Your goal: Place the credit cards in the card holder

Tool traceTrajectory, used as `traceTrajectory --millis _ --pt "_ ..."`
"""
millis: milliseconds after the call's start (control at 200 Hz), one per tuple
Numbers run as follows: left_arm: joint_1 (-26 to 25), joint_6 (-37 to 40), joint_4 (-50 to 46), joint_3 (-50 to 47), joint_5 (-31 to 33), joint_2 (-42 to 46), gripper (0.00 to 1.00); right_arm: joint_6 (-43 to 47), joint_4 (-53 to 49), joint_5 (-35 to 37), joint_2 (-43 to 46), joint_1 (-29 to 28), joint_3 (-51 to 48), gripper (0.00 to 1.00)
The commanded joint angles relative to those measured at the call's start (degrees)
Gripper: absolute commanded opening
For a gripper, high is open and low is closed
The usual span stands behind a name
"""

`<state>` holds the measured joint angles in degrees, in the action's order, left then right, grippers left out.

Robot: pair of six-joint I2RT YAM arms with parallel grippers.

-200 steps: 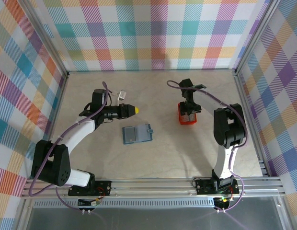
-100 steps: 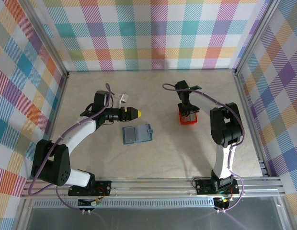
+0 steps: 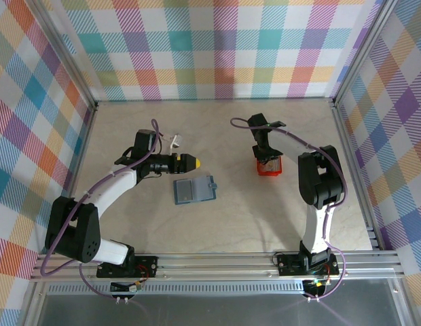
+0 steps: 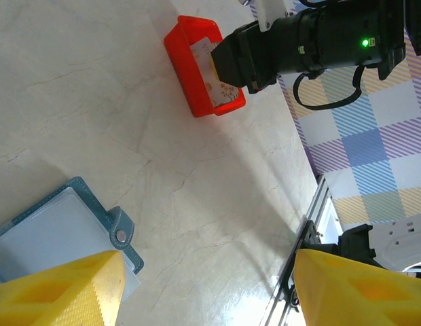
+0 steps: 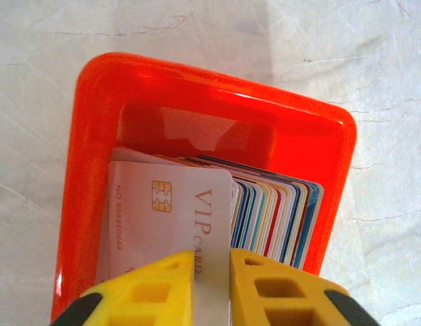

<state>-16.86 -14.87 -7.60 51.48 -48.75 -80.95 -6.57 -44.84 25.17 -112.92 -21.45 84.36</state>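
Finding: the right fingers (image 5: 187, 275) are closing on the near short edge of the silver VIP card (image 5: 170, 204), one pad to each side, with a gap still visible between them. The card is the front one of the credit cards (image 5: 271, 210), which stand on end in a fanned pack in the red tray (image 5: 210, 75), directly ahead of the fingertips. Its long axis runs straight away from the fingers into the tray, so a withdrawal along that axis should free it. The rest of the pack lies just beside the right-hand pad and could be dragged along. In the overhead view the right fingers (image 3: 267, 159) point down into the red tray (image 3: 268, 170), with the forearm folded back toward its base. The card holder (image 3: 194, 191) lies open and flat on the desk (image 3: 251, 217), well apart from them, on the left arm's side and nearer the bases. The left fingers (image 3: 190, 161) are much the nearer pair. They stand apart and empty, just beyond the holder's far edge, on an arm stretched well above the desk and slanting down. At the left wrist, one left finger (image 4: 68, 285) overlaps the clasp corner of the card holder (image 4: 47, 231). Judgement: the card must be carried across bare desk to a pocket, and the left fingers are placed to steady the holder.
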Motion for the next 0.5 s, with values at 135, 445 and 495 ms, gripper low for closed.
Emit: traceTrajectory --millis 135,445,495 --pt "-0.72 2.19 -1.54 1.38 -0.04 -0.72 0.66 0.26 -0.11 0.89 0.25 0.27 1.60 0.06" --pt "-1.07 3.15 -2.77 1.62 0.57 -1.14 0.66 -1.82 0.08 -1.88 1.62 0.27 1.33 0.00" --pt "-1.07 3.18 -2.87 1.64 0.58 -1.14 0.66 -2.28 0.34 -3.08 2.16 0.38 1.11 0.00"
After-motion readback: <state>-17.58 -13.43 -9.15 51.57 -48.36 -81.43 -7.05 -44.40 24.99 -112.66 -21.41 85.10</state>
